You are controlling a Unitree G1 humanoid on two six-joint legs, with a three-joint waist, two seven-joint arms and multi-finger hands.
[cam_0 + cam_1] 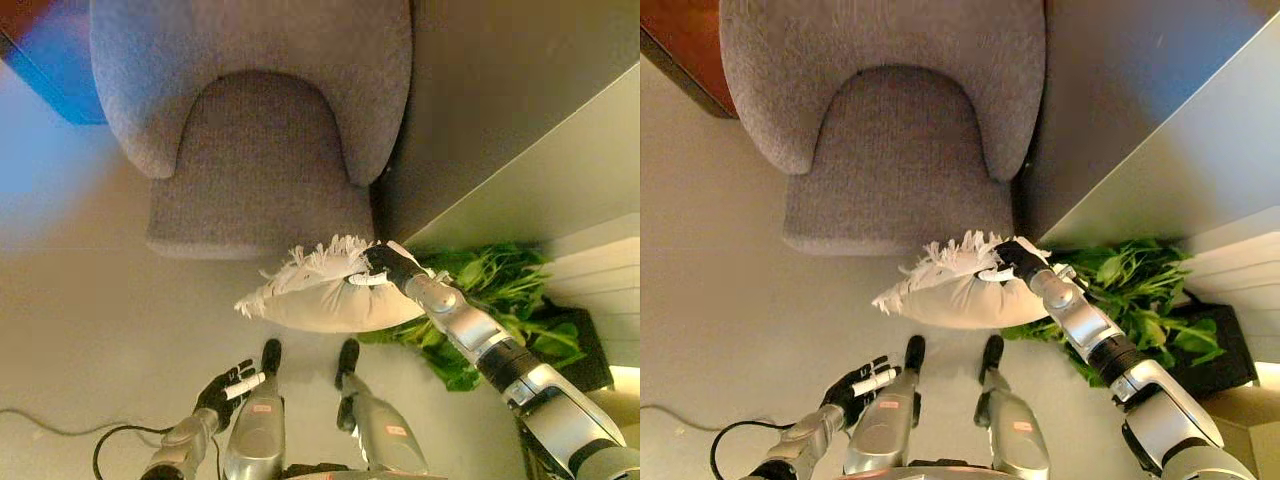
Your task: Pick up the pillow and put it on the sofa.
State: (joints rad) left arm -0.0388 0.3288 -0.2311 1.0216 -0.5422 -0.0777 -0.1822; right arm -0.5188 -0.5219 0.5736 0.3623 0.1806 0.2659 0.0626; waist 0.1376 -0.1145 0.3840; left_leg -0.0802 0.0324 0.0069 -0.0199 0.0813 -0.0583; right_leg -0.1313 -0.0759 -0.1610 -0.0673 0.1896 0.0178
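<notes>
This is a living room in a home, or a room furnished to look like one. A grey upholstered armchair (262,120) with a rounded back and a deep seat stands on a smooth pale floor (90,330). Beside it a leafy green houseplant (510,300) sits in a dark pot by a plain wall (480,90). A cream cushion with a white fringe (325,290) (soft furnishing of the domestic kind) adds to the impression. At the upper left corner a reddish-brown wooden surface (680,35) shows.
</notes>
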